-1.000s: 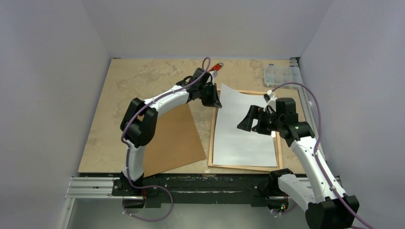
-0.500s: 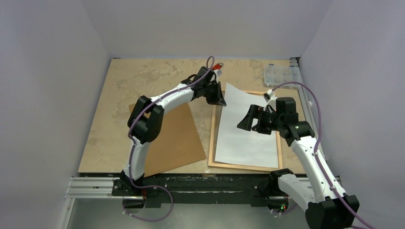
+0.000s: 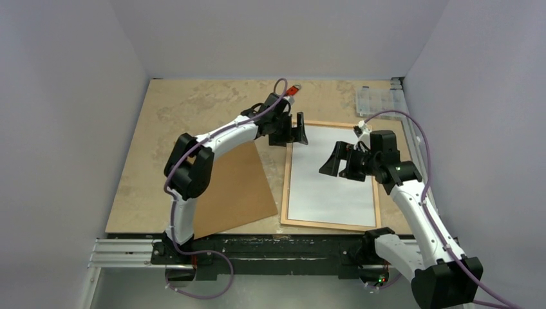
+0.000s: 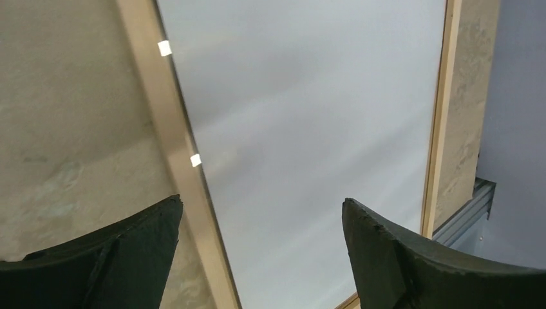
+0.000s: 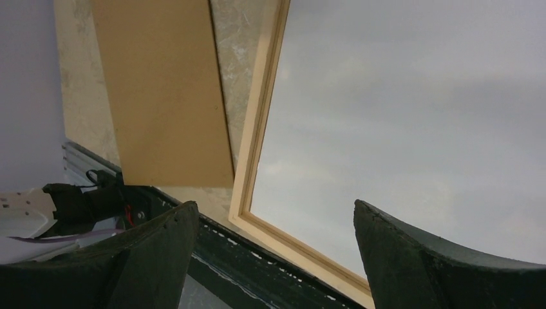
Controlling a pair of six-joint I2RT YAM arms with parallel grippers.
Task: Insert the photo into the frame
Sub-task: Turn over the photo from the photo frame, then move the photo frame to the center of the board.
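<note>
The photo [image 3: 328, 183] lies white back up, flat inside the light wooden frame [image 3: 285, 193] right of the table's middle. My left gripper [image 3: 300, 131] hovers open over the frame's far left corner. In the left wrist view its jaws [image 4: 262, 201] stand wide apart and empty above the frame's left strip [image 4: 161, 109] and the photo [image 4: 309, 116]. Also open and holding nothing, my right gripper [image 3: 328, 162] hangs above the photo's middle. Its wrist view shows the spread jaws [image 5: 273, 205] over the frame's near left corner [image 5: 257, 141] and the photo [image 5: 412, 129].
A brown backing board [image 3: 232, 187] lies left of the frame, also seen from the right wrist [image 5: 161, 90]. A clear plastic box [image 3: 376, 100] sits at the back right. A small red-tipped object [image 3: 293, 90] lies behind the left gripper. A black rail [image 3: 257, 248] runs along the table's near edge.
My left gripper has opened and let go of the photo's far left corner. The photo, tilted and raised before, now lies flat in the frame. The right arm has barely moved.
</note>
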